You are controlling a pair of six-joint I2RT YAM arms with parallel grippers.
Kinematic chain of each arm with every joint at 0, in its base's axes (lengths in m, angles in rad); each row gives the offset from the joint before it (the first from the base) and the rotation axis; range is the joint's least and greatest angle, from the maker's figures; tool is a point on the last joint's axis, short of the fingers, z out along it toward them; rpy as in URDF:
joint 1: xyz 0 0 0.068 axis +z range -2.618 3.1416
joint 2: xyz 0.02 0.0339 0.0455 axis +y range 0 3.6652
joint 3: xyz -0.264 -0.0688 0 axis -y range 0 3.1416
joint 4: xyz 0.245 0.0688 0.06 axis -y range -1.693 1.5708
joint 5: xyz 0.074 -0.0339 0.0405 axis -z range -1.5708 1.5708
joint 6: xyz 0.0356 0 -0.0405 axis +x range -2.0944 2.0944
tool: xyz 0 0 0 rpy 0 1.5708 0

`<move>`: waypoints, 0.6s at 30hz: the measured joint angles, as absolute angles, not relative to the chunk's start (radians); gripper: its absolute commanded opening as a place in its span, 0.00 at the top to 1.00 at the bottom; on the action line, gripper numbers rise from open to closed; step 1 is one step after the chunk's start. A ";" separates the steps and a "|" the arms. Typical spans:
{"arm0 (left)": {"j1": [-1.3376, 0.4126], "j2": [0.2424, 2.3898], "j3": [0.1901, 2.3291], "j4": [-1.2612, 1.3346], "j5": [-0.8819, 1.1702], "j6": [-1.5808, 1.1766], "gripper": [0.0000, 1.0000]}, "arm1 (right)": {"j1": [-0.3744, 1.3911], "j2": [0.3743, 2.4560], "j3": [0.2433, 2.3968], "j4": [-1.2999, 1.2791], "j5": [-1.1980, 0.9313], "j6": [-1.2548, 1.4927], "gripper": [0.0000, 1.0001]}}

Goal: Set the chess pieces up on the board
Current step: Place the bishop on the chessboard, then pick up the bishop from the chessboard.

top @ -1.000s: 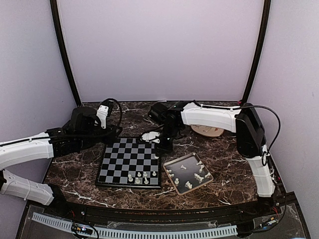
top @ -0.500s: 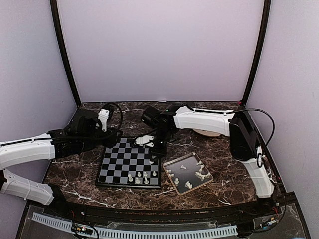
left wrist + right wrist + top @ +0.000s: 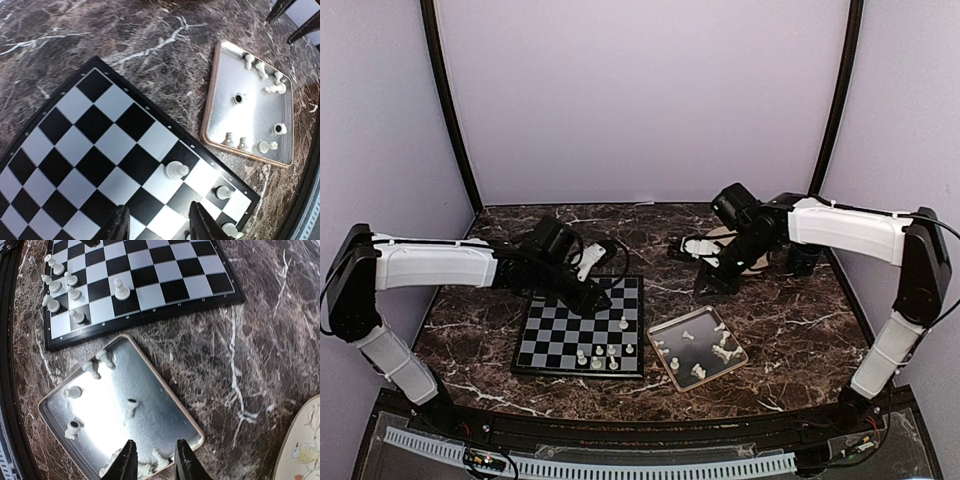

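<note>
1. Now my right claw (image 3: 154, 462) has backed off the board (image 3: 555, 335), slightly open, empty.
2. My left claw (image 3: 160, 225) is open over it, empty.
3. Some chess pieces (image 3: 623, 324) stand on the board, others in the tray (image 3: 675, 320).

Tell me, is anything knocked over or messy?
Yes. Some chess pieces in the metal tray lie tipped over in a jumble, and on the board one piece stands alone, away from the corner group.

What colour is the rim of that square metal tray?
The square metal tray has a coppery pink rim; clearest in the left wrist view.
</note>
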State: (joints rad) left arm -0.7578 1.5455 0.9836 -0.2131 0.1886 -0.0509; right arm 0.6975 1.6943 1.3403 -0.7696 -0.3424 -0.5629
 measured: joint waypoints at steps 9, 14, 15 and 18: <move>-0.832 1.800 1.207 -0.353 0.265 0.009 0.59 | 0.628 1.544 1.028 -0.592 -0.370 -0.543 0.73; -0.852 1.849 1.240 -0.411 0.216 0.015 0.64 | 0.622 1.509 1.013 -0.540 -0.371 -0.543 0.72; -0.852 1.851 1.242 -0.419 0.204 0.015 0.66 | 0.622 1.499 1.011 -0.530 -0.371 -0.543 0.72; -0.851 1.851 1.243 -0.428 0.186 0.014 0.70 | 0.622 1.482 1.007 -0.512 -0.371 -0.542 0.72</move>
